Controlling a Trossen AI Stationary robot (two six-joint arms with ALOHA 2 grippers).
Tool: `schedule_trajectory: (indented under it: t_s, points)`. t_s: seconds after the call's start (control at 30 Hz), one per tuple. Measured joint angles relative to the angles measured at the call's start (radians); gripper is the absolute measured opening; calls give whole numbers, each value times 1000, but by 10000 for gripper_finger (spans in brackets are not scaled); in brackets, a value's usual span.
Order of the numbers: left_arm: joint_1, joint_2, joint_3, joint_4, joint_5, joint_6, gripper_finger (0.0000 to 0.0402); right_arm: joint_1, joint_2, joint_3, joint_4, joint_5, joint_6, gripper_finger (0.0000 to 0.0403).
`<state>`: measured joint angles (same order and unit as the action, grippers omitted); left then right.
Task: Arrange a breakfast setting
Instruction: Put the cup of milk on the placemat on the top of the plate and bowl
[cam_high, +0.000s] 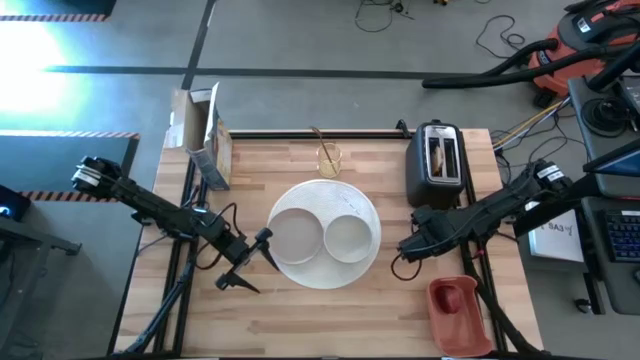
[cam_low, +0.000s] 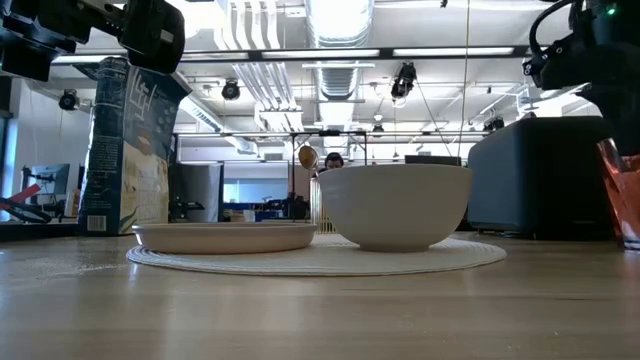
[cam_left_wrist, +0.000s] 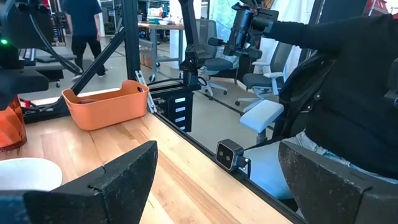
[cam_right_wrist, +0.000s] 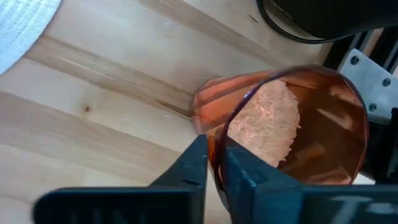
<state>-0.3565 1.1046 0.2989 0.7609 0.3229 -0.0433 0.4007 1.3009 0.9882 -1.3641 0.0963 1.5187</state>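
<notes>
Two sets at work: my right fingers pinch the small red cup by its rim near the toaster; my left fingers stand wide beside the large round white plate.

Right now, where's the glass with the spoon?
In the high view the clear glass holding the gold spoon stands at the table's far edge, just behind the large white plate and left of the black toaster.
</notes>
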Motion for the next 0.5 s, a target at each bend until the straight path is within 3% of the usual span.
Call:
schedule_trajectory:
  t_s: [0.27,0.5]
  points:
    - [0,1,0,0,-1,1,317,0,-11,35,7,-3,-116,10]
    - [0,1,0,2,-2,9,317,-20,-7,176,8,23,-255,9]
